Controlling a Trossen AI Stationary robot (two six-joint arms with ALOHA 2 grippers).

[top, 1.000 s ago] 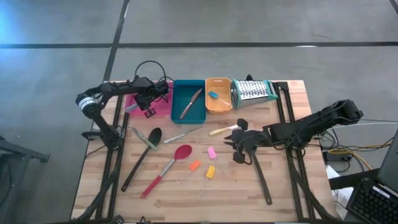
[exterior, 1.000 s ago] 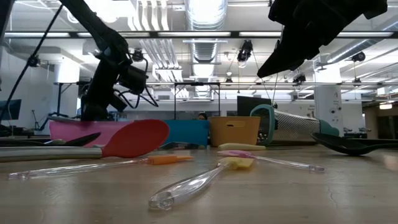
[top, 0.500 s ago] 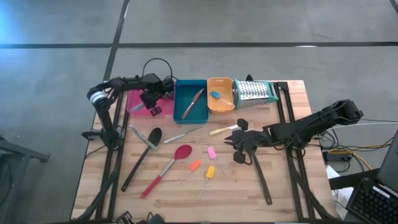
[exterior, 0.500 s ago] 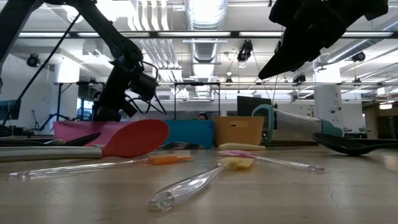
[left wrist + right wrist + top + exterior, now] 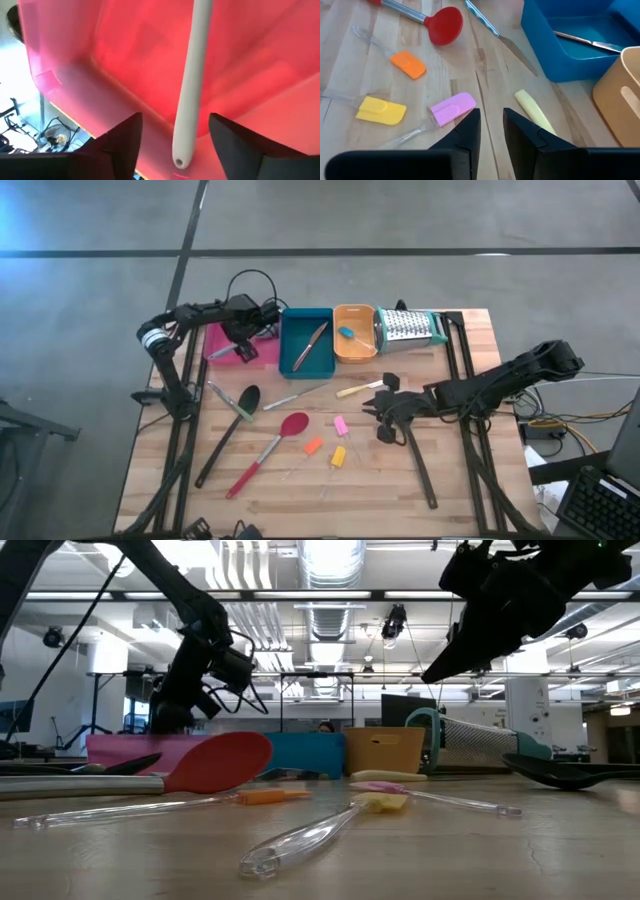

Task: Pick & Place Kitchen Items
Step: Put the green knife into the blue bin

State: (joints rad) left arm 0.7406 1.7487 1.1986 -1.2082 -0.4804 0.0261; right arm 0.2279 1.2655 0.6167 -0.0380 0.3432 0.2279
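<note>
Here, a placing step is judged to be in hand: the left gripper (image 5: 243,340) is held over the pink tray (image 5: 222,355), fingers parted, with nothing clamped between them. In the left wrist view a pale grey handle (image 5: 192,85) is seen lying in that tray, between the open fingers but apart from them. The right gripper (image 5: 383,408) is held above the table near a yellow-handled piece (image 5: 352,390); its fingers are seen only narrowly parted and empty.

Next, a pick from the loose items is called for: the red spoon (image 5: 268,448), black ladle (image 5: 227,434), and small pink (image 5: 340,425), orange (image 5: 313,447) and yellow (image 5: 338,457) pieces are left on the wood.

A thin knife (image 5: 308,345) is held by the teal tray (image 5: 288,365). A small blue piece (image 5: 345,334) is held by the orange tray (image 5: 352,356).
</note>
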